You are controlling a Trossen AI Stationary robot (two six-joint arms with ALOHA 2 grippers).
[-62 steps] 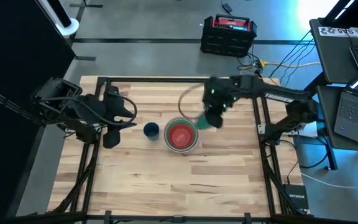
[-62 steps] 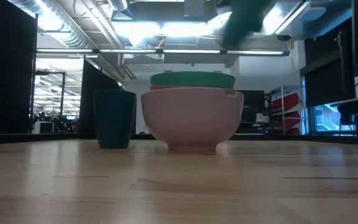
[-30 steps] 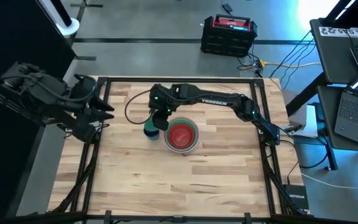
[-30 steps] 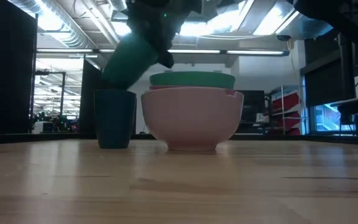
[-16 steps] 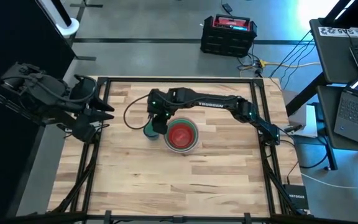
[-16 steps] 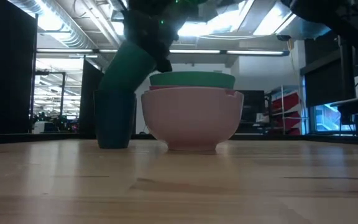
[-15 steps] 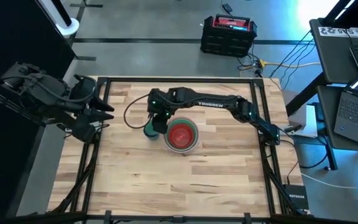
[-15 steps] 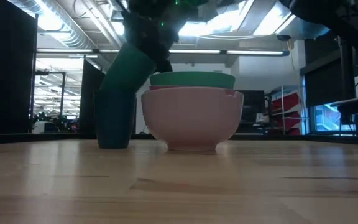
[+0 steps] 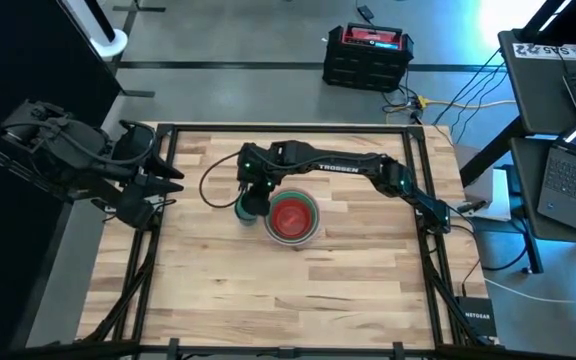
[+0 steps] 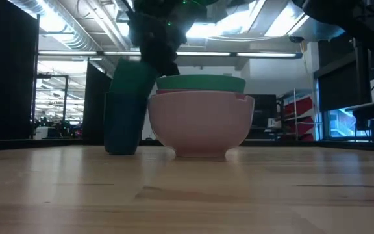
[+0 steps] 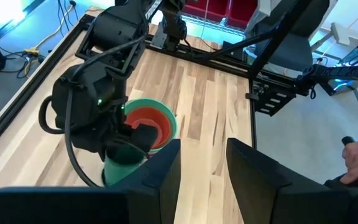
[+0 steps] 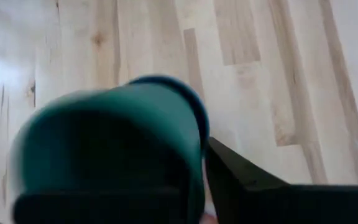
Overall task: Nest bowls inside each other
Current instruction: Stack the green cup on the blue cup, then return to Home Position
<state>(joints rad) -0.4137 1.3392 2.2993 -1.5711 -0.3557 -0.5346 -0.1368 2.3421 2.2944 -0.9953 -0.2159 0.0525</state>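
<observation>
A stack of nested bowls [image 9: 291, 218] stands mid-table: pink outside [image 10: 200, 127], teal-green rim above it, orange-red innermost [image 11: 151, 121]. Just left of it the dark blue cup [image 10: 121, 133] stands on the table. The dark green cup [image 10: 134, 88] sticks into it bottom first, almost upright, leaning slightly toward the stack. My right gripper [image 9: 255, 190] hangs right above the green cup's rim [image 12: 104, 149]; the blue rim [image 12: 188, 87] shows behind it. My left gripper [image 11: 204, 168] waits open off the table's left edge.
Bare wooden tabletop [image 9: 288, 290] lies on the near side of the bowls. Black frame rails [image 9: 423, 200] run along the table's edges. A black box [image 9: 366, 55] and laptops [image 9: 568, 90] sit beyond the table.
My right gripper has moved from the bowls' right side across and down to above the dark blue cup. The dark green cup, which slanted high over the bowls' right side, has gone down into the blue cup and swung from steeply tilted to nearly upright.
</observation>
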